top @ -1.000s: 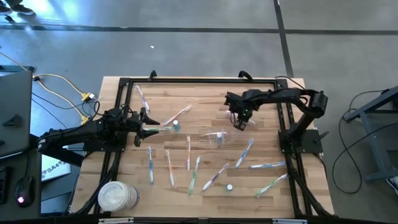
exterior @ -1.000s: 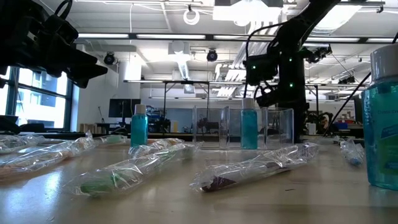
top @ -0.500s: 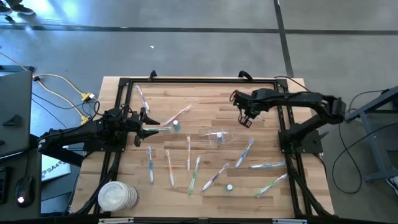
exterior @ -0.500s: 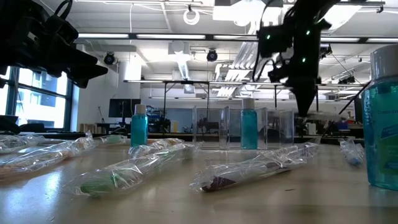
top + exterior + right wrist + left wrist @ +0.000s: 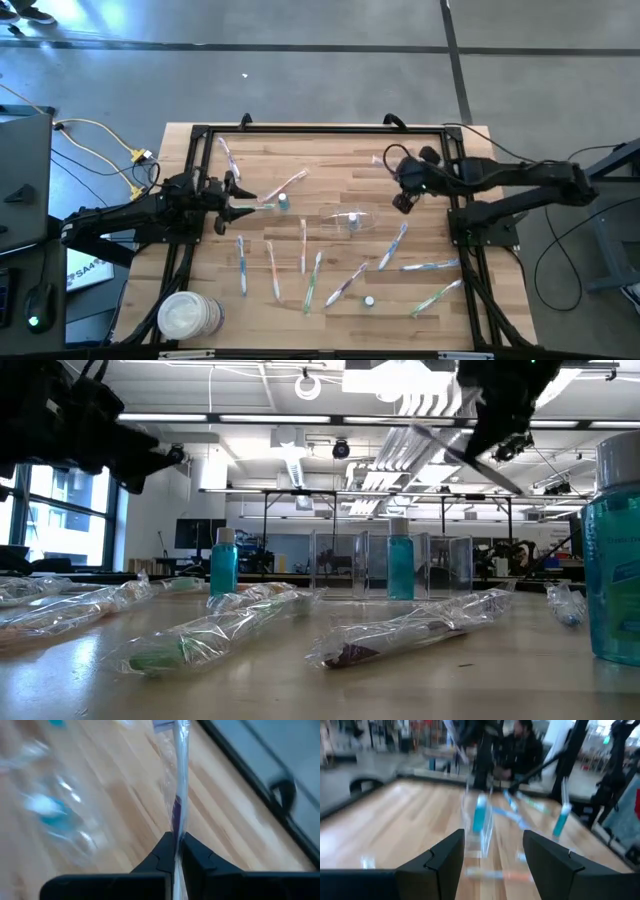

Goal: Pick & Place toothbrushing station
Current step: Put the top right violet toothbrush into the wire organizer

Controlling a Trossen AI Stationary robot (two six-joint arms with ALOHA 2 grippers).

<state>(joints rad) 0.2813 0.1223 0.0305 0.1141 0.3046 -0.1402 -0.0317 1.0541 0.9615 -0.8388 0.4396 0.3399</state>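
My right gripper [image 5: 403,200] hangs above the table's far right part, shut on a clear-wrapped toothbrush [image 5: 179,775]. The low view shows that toothbrush [image 5: 470,455] as a thin slanted strip high in the air. Several wrapped pastel toothbrushes [image 5: 315,280] lie flat on the wooden table [image 5: 330,150]. A transparent container [image 5: 350,220] with a small blue bottle inside stands at the middle. My left gripper [image 5: 238,205] is open at the table's left side and points level at the container [image 5: 481,822], with nothing between its fingers. My right gripper pinches the wrapped toothbrush between its two fingers, at the wrapper beside a dark purple part [image 5: 176,817]. The toothbrush runs on past the fingertips, along the fingers. It is lifted clear of the table and slants in the air.
A small blue bottle [image 5: 283,202] stands just past my left gripper, and a white-capped one [image 5: 368,300] near the front edge. A white-lidded tub sits at the near left corner. A black frame [image 5: 320,130] runs along the table's edges.
My right gripper has risen well above the table, tipping from pointing down to slanting. It stayed shut. The wrapped toothbrush went up with it and now hangs slanted in the air.
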